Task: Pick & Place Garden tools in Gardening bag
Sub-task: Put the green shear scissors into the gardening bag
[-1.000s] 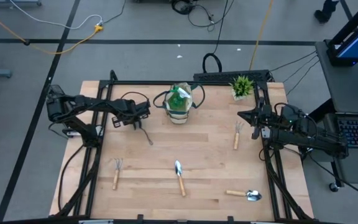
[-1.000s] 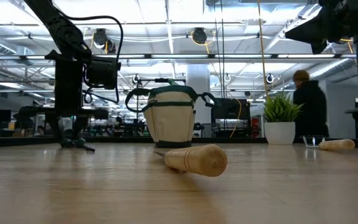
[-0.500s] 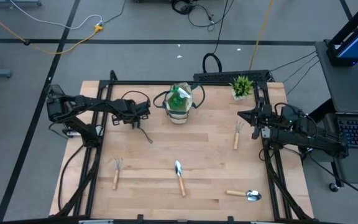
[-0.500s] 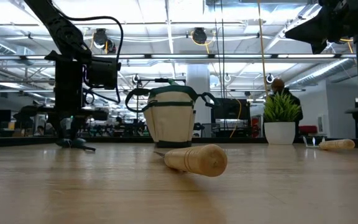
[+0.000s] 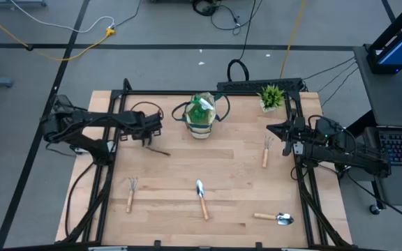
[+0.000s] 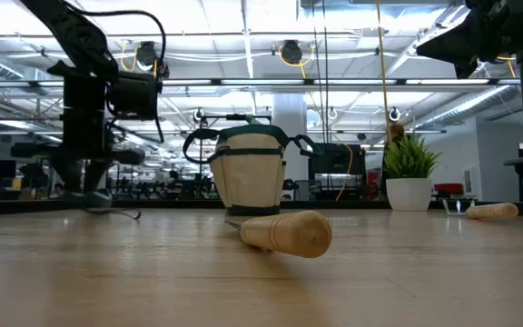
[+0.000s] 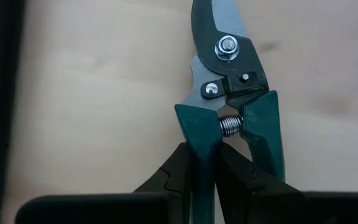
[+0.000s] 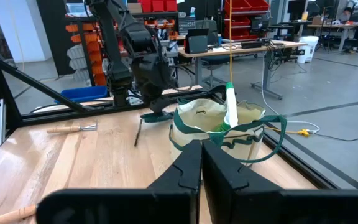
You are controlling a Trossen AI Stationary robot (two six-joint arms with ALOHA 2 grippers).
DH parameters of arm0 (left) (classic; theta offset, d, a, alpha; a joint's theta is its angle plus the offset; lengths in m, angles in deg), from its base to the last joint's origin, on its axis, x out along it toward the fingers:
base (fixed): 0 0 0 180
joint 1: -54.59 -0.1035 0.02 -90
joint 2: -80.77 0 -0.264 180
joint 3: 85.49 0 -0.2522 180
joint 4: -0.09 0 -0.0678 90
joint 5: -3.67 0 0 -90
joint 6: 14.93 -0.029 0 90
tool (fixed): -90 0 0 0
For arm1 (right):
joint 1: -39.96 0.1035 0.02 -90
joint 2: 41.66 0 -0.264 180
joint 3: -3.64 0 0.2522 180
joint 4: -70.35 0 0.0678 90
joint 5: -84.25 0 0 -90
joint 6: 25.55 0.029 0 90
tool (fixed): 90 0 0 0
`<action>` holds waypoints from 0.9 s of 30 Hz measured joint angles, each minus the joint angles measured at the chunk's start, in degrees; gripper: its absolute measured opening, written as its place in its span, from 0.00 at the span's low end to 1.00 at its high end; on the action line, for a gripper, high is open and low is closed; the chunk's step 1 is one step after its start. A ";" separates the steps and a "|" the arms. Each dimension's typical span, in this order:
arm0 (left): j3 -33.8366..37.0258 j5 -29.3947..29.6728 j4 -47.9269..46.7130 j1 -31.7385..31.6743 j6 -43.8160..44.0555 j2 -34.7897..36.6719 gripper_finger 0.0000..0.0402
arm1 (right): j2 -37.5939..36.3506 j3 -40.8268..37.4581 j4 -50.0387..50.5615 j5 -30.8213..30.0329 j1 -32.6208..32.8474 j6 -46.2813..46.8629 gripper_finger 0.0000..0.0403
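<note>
My left gripper [image 5: 147, 134] is at the table's far left, left of the gardening bag [image 5: 201, 116], and is shut on dark-handled pruning shears [image 7: 229, 68]. The beige bag with its green band stands upright [image 6: 251, 177], and a green spray bottle [image 8: 230, 107] sticks out of it. Two fork rakes [image 5: 266, 150] [image 5: 130, 194] and two trowels [image 5: 201, 198] [image 5: 275, 218] lie flat on the wood. My right gripper [image 5: 285, 132] is shut and empty, held high at the far right. My left gripper pinches one handle of the shears [image 7: 199, 140] between its two fingers, just behind the spring. The other handle [image 7: 267, 140] lies outside one finger [image 7: 244, 177]. The fingers point down and cross the handles. The shears are held about level, just above the table top.
A small potted plant [image 5: 271, 96] stands at the far right corner. A black frame [image 5: 110, 160] runs along the table's left, far and right sides. A trowel handle [image 6: 286, 232] lies close to the low camera. A person [image 6: 395, 133] stands in the room behind the plant.
My left gripper has risen a little and closed further on the shears. The shears have come along with it and turned, so the thin cord on them now trails toward the right.
</note>
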 joint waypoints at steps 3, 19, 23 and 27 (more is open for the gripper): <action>-0.06 -1.13 -0.76 0.00 -1.79 2.83 0.12 | -0.02 0.00 -0.02 -0.02 -0.02 -0.08 0.01; -0.24 -7.78 -2.07 0.15 -3.56 22.81 0.12 | 0.00 0.00 -5.80 -0.04 0.00 -2.49 0.01; -2.31 -7.60 -1.83 0.15 -4.00 27.45 0.12 | 0.00 0.00 -5.81 -0.04 0.00 -3.56 0.01; -5.85 -6.78 -1.78 0.15 -6.35 30.81 0.12 | 0.00 0.00 -5.81 -0.04 0.00 -3.58 0.01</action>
